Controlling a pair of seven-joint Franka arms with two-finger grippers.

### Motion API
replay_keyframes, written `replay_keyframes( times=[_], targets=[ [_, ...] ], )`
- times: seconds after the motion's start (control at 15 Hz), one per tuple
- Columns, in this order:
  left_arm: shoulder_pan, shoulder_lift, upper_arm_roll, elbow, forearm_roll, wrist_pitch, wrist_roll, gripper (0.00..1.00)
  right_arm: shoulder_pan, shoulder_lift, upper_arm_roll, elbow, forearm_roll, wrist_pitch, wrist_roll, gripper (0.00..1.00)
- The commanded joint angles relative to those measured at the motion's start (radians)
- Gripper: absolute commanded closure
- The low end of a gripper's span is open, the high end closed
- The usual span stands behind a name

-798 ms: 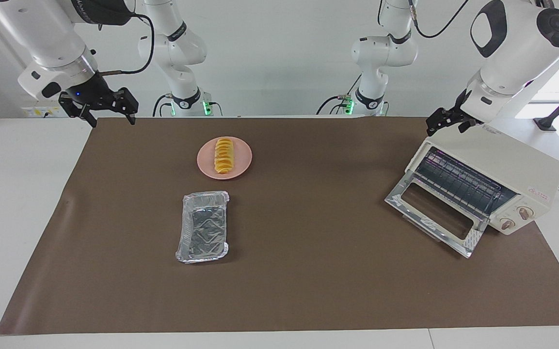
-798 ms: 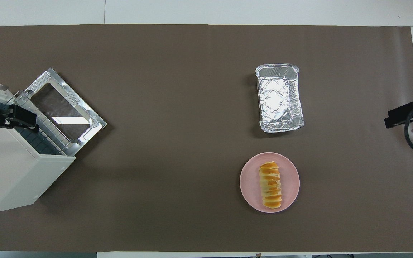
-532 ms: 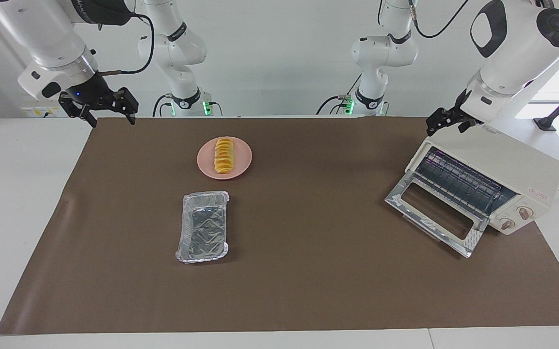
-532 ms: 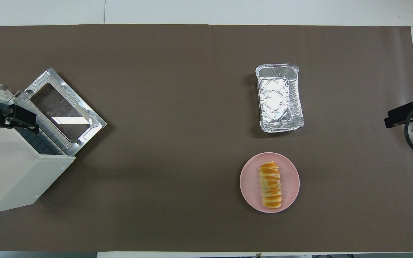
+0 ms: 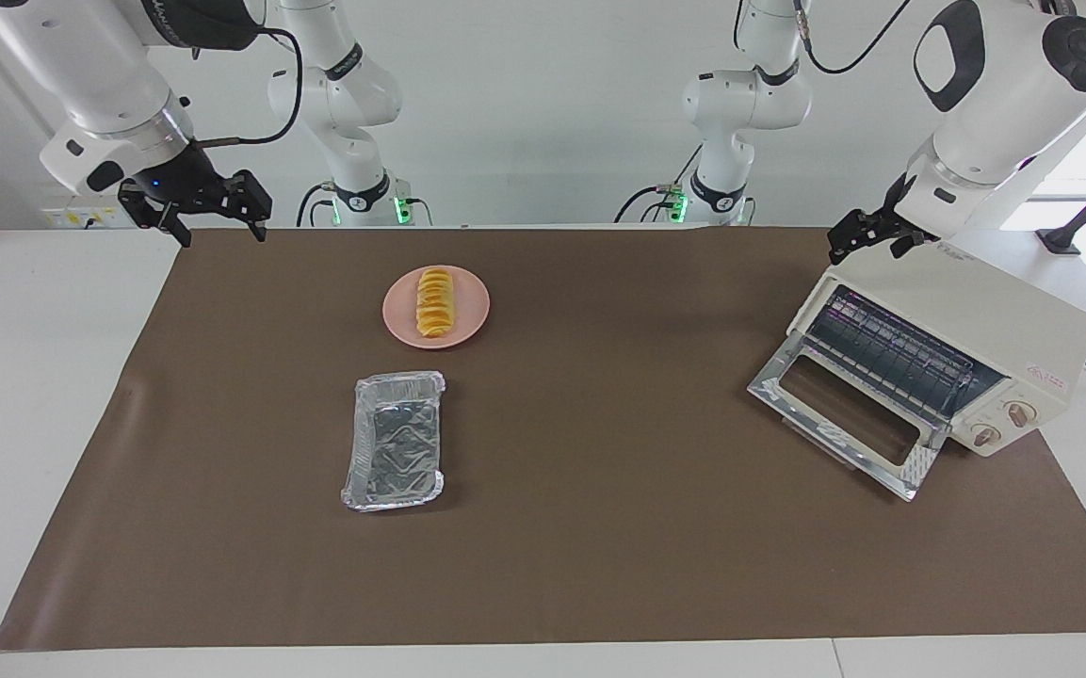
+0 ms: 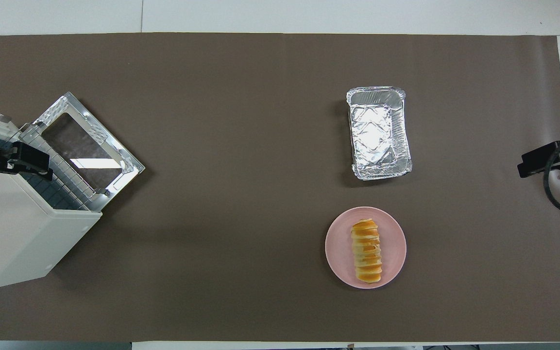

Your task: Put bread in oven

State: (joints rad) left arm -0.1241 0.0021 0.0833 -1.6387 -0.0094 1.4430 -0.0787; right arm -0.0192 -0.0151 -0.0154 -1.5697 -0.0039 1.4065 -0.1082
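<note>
The golden ridged bread (image 5: pixel 433 301) lies on a pink plate (image 5: pixel 473 303) on the brown mat, also in the overhead view (image 6: pixel 367 250). The cream-white oven (image 5: pixel 985 315) stands at the left arm's end of the table with its glass door (image 5: pixel 844 414) folded down and the wire rack showing; it also shows from above (image 6: pixel 12 228). My left gripper (image 5: pixel 868 249) hangs open and empty over the oven's top corner. My right gripper (image 5: pixel 219 232) hangs open and empty over the mat's edge at the right arm's end, well apart from the bread.
A crinkled silver foil tray (image 5: pixel 397 443) lies empty on the mat, farther from the robots than the plate; it also shows from above (image 6: pixel 379 133). The brown mat (image 5: pixel 599 527) covers most of the white table.
My right gripper has shifted slightly, a little toward the mat's middle. The left arm, bread, tray and oven have not moved.
</note>
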Motion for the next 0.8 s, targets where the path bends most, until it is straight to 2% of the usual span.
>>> replay_keyframes(
  times=[0.0,0.07,0.33,0.53,0.73],
  targets=[
    [0.0,-0.01,0.004,0.0,-0.004,0.007,-0.001,0.0,0.008,-0.071,0.017,-0.116,-0.002,0.015,-0.005,0.0],
    [0.0,-0.011,0.004,-0.001,-0.004,0.007,-0.001,0.0,0.033,-0.088,0.018,-0.148,-0.002,0.02,0.007,0.0],
    [0.0,-0.01,0.004,-0.001,-0.004,0.007,-0.001,0.0,0.134,-0.213,0.02,-0.396,0.001,0.12,0.132,0.0],
    [0.0,-0.01,0.004,-0.001,-0.004,0.005,-0.001,0.0,0.206,-0.317,0.02,-0.599,0.004,0.253,0.228,0.0],
    [0.0,-0.011,0.004,-0.001,-0.004,0.007,-0.001,0.0,0.268,-0.374,0.02,-0.755,0.033,0.365,0.292,0.0]
  ],
)
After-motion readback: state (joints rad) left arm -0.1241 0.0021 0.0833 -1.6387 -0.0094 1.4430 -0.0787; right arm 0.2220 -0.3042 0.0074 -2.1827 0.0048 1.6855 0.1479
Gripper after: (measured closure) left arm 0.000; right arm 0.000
